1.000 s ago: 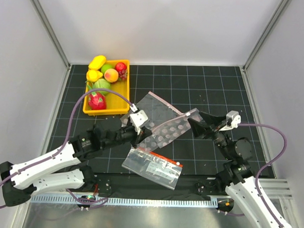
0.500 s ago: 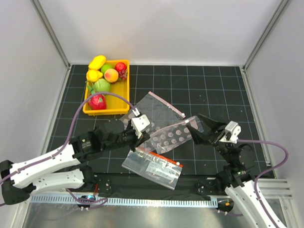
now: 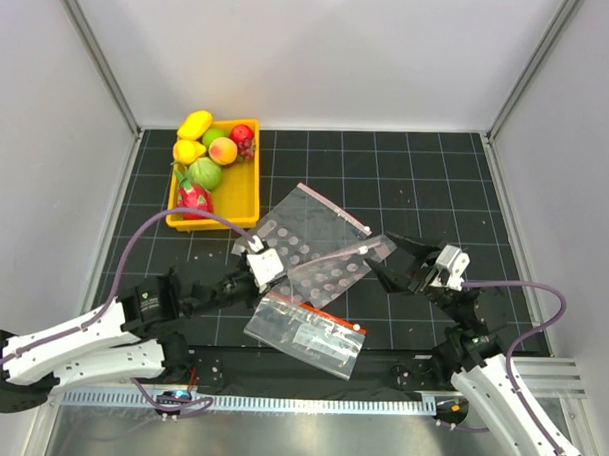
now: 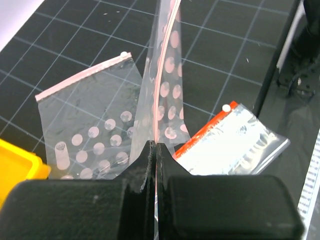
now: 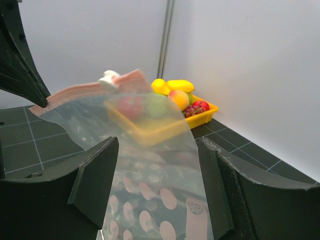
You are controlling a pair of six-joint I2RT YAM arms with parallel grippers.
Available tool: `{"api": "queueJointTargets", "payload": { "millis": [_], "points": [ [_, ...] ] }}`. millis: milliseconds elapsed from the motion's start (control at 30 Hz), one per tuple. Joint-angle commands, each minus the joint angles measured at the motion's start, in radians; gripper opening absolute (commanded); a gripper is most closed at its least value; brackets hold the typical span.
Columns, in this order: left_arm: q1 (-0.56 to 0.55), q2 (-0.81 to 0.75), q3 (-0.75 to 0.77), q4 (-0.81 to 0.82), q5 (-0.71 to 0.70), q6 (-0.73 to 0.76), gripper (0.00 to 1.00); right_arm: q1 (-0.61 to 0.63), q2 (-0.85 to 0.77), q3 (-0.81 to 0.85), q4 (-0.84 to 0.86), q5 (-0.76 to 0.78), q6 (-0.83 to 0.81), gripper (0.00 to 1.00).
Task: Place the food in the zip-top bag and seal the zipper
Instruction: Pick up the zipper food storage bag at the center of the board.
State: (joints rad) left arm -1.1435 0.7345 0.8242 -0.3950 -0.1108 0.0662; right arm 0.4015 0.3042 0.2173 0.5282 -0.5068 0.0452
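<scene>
Nearest the arm bases, flat on the bench [image 3: 427, 172]: a printed bag [image 3: 306, 333] with a bold red band, clear of both claws. Just beyond, the left claw [image 4: 154, 146], fingers pressed tight together, pinching the near-left end of a dotted clear sheet [image 3: 328, 274]. Raised above the bench and stretched rightward toward the right claw [image 5: 157, 145], with a pink strip along its length from the left claw and a small white piece near the far end. Right claw fingers spread wide, with that end of the sheet between them; contact with the pads impossible to judge.

Further back, partly behind the raised sheet: the zip-top bag [image 3: 307, 216], flat on the bench, clear of both claws. Pale round spots across its near half; own print or the sheet's, cannot tell. Along its far-right edge, the zipper [image 3: 335, 208], a thin pink line ending in a small white tab.

Farthest, toward the bench's far-left corner: a yellow tray [image 3: 249, 181] holding all the food [image 3: 204, 172]. Big green round fruit, green apple, yellow pieces, orange peach and red pieces, crowded together and well apart from the zip-top bag.
</scene>
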Motion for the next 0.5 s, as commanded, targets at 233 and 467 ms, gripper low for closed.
{"api": "queueJointTargets", "payload": {
  "millis": [233,467],
  "points": [
    [-0.058,0.002,-0.020,0.009,-0.015,0.135,0.00,0.000,0.021,0.011,0.079,-0.116,-0.028,0.65],
    [-0.061,-0.024,-0.028,0.019,-0.056,0.126,0.00,0.008,0.067,0.034,0.070,-0.220,-0.065,0.13]
  ]
}}
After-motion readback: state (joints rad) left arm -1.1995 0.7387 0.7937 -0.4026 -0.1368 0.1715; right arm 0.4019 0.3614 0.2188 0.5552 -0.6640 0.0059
